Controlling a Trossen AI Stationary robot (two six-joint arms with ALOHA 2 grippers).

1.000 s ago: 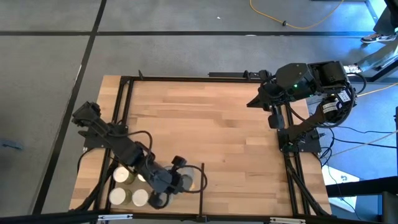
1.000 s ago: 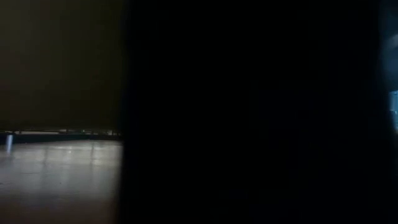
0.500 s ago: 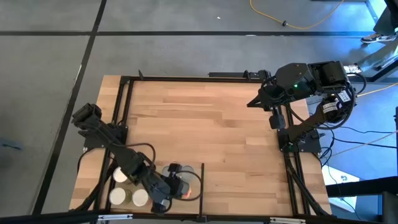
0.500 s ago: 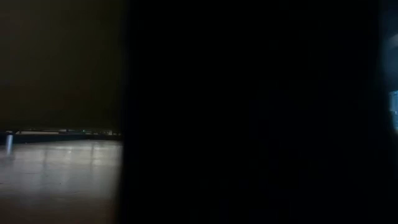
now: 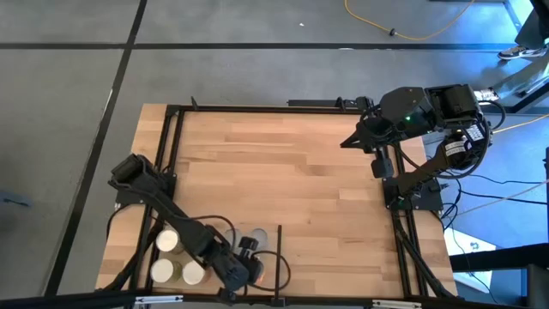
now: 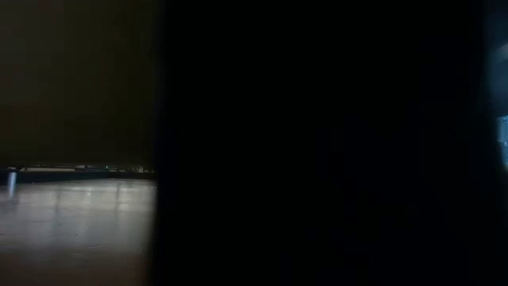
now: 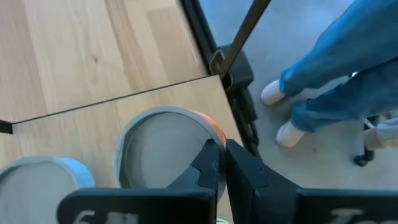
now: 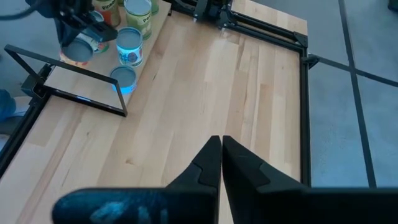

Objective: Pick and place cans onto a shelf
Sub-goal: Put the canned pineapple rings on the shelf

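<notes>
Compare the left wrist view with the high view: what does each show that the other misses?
Only the left wrist view shows a person's blue-trousered legs and shoes on the floor beyond the frame rail. Only the high view shows the right gripper waiting over the table's right rail, and three pale-topped cans at the left edge. Both show the left gripper at the reddish can on the wood planks.

Cans [image 5: 171,257] clustered at the table's [image 5: 292,180] near-left corner, left of the divider strip [image 5: 280,251]; right arm at far right.
</notes>
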